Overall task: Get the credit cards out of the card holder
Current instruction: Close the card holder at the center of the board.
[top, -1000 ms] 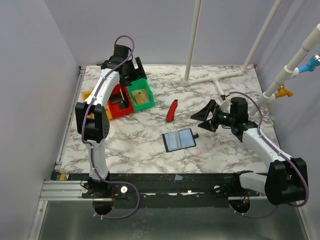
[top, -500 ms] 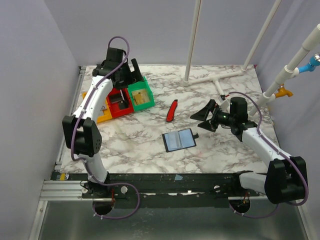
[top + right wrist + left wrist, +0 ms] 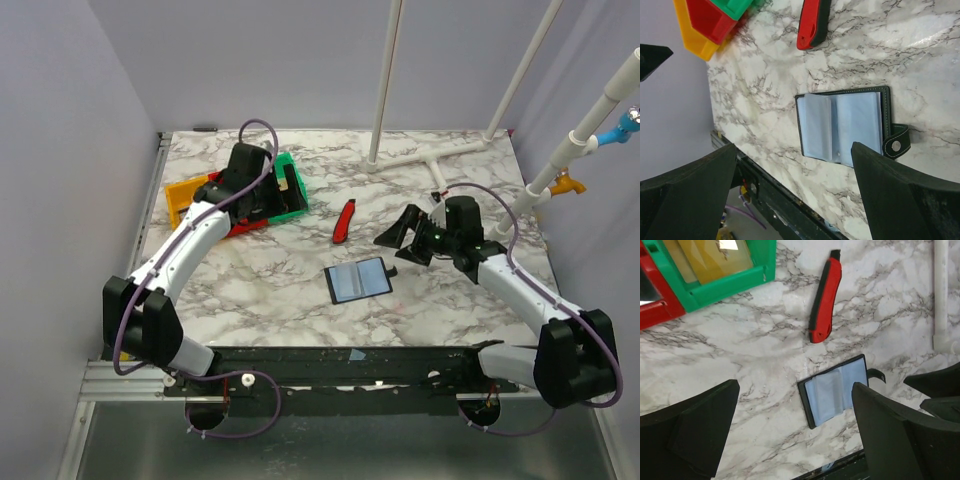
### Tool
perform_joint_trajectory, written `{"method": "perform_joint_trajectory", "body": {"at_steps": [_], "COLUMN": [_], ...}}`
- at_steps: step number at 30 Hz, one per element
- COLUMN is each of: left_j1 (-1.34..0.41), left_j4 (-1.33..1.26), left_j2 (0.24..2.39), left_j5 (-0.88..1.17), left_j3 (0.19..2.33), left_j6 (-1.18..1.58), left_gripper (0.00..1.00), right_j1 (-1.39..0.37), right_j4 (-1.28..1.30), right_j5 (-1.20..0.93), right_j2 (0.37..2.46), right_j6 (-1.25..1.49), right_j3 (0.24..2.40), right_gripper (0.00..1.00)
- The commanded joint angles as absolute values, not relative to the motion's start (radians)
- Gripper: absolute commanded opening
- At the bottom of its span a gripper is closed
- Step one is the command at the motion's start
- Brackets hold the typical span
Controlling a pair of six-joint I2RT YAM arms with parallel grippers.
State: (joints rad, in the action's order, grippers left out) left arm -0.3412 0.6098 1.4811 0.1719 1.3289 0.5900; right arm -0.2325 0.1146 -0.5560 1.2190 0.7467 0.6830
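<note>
My L hand [image 3: 794, 387] is spread wide w/ nothing in it, hanging above the counter [image 3: 740, 355], the green bin [image 3: 730, 282] just off to one side. A tan-gold card [image 3: 710, 255] lies flat inside that bin. The red bin [image 3: 655, 310] sits right against it, and the orange bin [image 3: 183, 195] is on the far side of the red one.

Btwn my L fingers I look down on the card holder [image 3: 835, 390]: open, flat on the marble, bluish-grey pockets facing up. The red-and-black cutter [image 3: 825, 297] lies btwn holder and green bin, apart from both.

My R hand [image 3: 794, 146] is wide open too and empty, hovering near the holder on its snap-tab side w/o touching it.

From overhead the holder sits mid-counter toward the near edge, btwn both hands, closer to the R one.
</note>
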Motion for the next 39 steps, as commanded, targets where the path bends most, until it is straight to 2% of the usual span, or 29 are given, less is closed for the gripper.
{"method": "perform_joint_trajectory", "body": {"at_steps": [1, 7, 14, 31, 36, 39], "left_j1": [-0.412, -0.491, -0.567, -0.632, -0.645, -0.651], "left_j4": [0.508, 0.406, 0.271, 0.177, 0.182, 0.188], "left_j2": [1.412, 1.400, 1.444, 1.564, 1.599, 1.615], "left_j5": [0.212, 0.257, 0.313, 0.341, 0.321, 0.306], "left_j3": [1.193, 1.012, 0.878, 0.847, 0.851, 0.851], "left_j6": [0.649, 0.713, 0.796, 0.854, 0.856, 0.858], "left_gripper": [0.99, 0.98, 0.96, 0.64, 0.53, 0.40], "right_j1": [-0.329, -0.470, -0.522, -0.530, -0.530, -0.531], "right_j4": [0.191, 0.234, 0.243, 0.238, 0.232, 0.223], "right_j5": [-0.369, -0.210, -0.151, -0.090, -0.077, -0.076], "right_j2": [1.236, 1.283, 1.355, 1.462, 1.488, 1.503], "right_j6": [0.683, 0.656, 0.643, 0.603, 0.603, 0.615], "right_j3": [0.731, 0.779, 0.803, 0.813, 0.809, 0.795], "right_gripper": [1.00, 1.00, 1.00, 1.00, 1.00, 1.00]}}
